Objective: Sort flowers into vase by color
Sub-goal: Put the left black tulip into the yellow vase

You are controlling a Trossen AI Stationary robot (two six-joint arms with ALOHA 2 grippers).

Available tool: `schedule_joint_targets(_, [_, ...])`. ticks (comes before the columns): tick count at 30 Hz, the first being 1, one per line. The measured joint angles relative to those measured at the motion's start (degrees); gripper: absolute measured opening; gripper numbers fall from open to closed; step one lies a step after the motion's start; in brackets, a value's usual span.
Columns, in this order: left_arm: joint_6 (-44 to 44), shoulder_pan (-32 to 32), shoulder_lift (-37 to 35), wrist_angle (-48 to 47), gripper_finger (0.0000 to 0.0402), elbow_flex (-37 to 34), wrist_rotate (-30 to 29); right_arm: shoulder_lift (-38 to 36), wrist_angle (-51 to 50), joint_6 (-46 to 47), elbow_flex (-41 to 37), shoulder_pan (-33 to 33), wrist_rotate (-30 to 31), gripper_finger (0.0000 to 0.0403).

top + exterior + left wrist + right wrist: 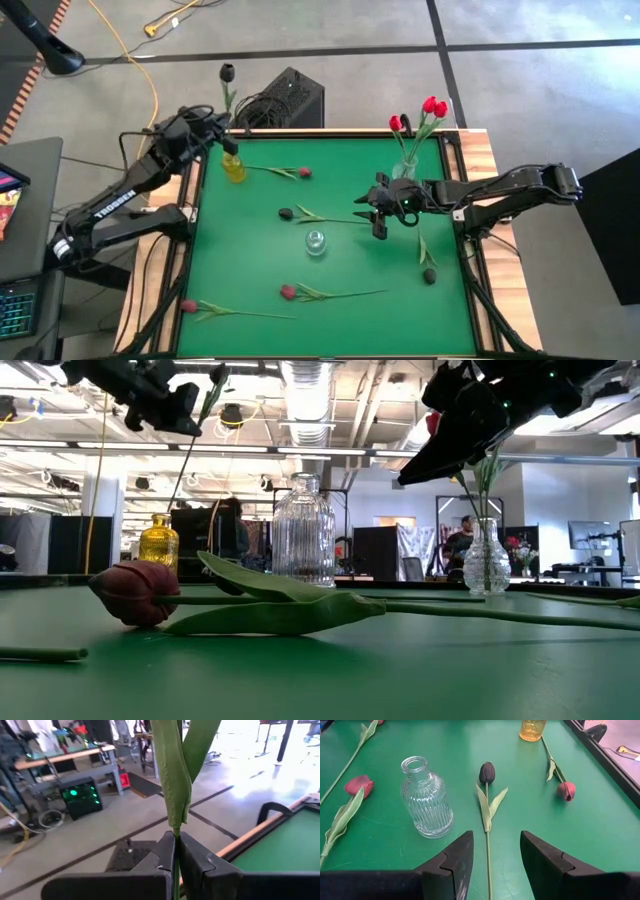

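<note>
A near-black tulip (227, 73) is being held by its stem above the yellow vase (234, 167) at the green table's (250, 240) far-left edge, the left gripper (176, 851) clamping it. The right gripper (491, 851), fingers apart, is hovering over another dark tulip (487, 772) lying beside the clear ribbed bottle (425, 797).

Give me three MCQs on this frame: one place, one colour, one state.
1. The yellow vase stands:
A. near the table's far left corner
B. at the table's centre
C. beside the right arm

2. The flowers in the clear vase at the far right are:
A. near-black
B. red
C. white

3. The left end effector is:
A. open, empty
B. shut on a green stem
C. shut on a vase

A: high view shows it there. B: three red heads above it. B: its fingers pinch the stem.
</note>
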Motion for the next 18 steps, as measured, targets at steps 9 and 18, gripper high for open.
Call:
schedule_joint_targets(9, [-0.9, 2.7, 0.0, -0.3, 0.0000, -3.8, 1.2, 0.0, -0.1, -0.2, 0.0, -0.6, 0.0, 0.0187])
schedule_joint_targets(18, [-2.7, 2.8, 0.0, -0.5, 0.0000, -8.3, 0.1, 0.0, -0.3, -0.2, 0.0, -0.6, 0.0, 0.0187])
